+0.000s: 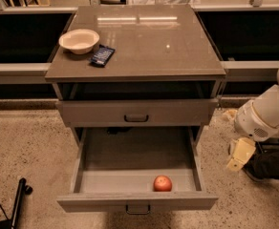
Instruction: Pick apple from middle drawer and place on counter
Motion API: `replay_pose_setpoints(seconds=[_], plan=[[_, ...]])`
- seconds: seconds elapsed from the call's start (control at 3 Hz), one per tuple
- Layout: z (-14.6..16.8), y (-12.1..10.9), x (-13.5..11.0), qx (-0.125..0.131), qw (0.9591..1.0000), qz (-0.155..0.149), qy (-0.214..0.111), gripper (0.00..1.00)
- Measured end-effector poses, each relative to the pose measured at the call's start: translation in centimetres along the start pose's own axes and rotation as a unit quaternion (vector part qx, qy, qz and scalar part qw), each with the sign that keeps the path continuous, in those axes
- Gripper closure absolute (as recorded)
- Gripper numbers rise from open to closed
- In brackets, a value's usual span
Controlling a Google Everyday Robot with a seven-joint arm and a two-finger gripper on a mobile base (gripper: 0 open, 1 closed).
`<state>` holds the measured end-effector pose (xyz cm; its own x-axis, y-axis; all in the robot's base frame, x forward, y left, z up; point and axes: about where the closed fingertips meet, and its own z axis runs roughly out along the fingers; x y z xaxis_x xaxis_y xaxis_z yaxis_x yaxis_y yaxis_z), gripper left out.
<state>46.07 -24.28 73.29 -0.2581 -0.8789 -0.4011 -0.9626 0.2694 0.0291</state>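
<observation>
The middle drawer [96, 203] is pulled wide open at the bottom of the cabinet. The apple [162, 183], small and red-orange, lies on the drawer floor near the front wall, right of centre. The counter [149, 42] is the glossy grey-brown top of the cabinet. My gripper [239, 155] hangs from the white arm [266, 116] to the right of the cabinet, outside the drawer, level with it and about a hand's width from its right side. It holds nothing that shows.
A cream bowl [79, 40] and a dark packet [102, 55] sit on the counter's left part. The upper drawer front [136, 112] is shut. A black pole [17, 202] lies on the floor at lower left. A dark base [273, 165] stands at the right.
</observation>
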Motion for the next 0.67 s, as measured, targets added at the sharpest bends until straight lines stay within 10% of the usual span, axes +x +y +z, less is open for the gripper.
replay_pose_setpoints(seconds=[0.33,0.67], plan=[[0.9,-0.5,0.0,-0.014,0.9997,0.011,-0.018,0.00],[6.9,-2.1,1.3,-0.050,0.9942,0.088,-0.037,0.00]])
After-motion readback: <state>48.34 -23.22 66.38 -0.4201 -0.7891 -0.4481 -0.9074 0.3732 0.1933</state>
